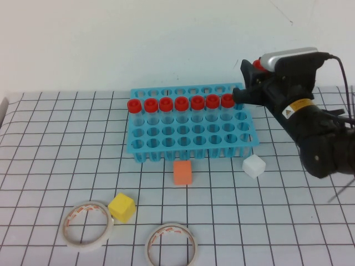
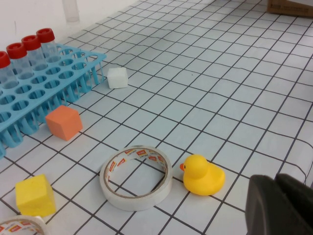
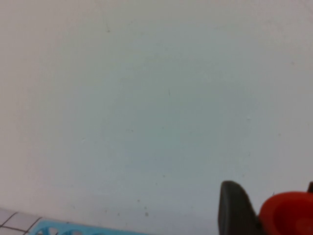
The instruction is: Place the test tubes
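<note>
The right gripper [image 1: 239, 94], at the rack's [image 1: 188, 145] right end by the surface's [image 1: 310, 233] far edge, has its jaws clamped on the cap of a tube [image 1: 227, 102] held in the air, while the left gripper [image 2: 279, 205], jaws together, hovers near the duck [image 2: 201, 175]

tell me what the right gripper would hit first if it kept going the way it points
Probably the wall: the right gripper, holding a tube in the air at the rack, faces it with nothing between, though depth is unclear. The left gripper sits shut near the duck.
</note>
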